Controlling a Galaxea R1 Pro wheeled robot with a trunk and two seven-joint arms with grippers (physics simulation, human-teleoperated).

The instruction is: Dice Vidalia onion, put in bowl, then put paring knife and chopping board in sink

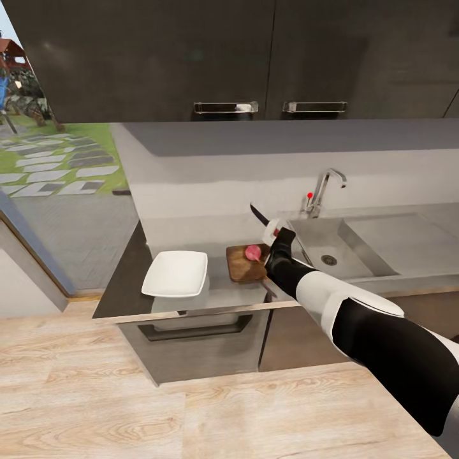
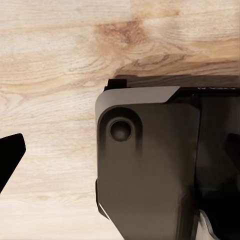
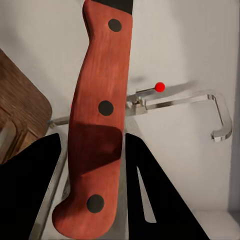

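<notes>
Gripping the slim paring knife with its dark red riveted handle (image 3: 97, 120), my right tool (image 1: 275, 234) is pinched on it, blade raised over the small pinkish-red onion (image 1: 253, 252) sitting on the brown wooden chopping board (image 1: 244, 268). Dicing looks due next (a downward cut onto the onion). One knife, one onion, one board, one white squarish bowl (image 1: 176, 274) on the grey tabletop (image 1: 127, 280), one brushed-steel sink (image 1: 319, 245). My left tool's state I cannot tell.

No readable text for you here, no labels, brands or numbers on anything, only a faint illegible marking on the dark robot body (image 2: 150, 170) in your left wrist view.
</notes>
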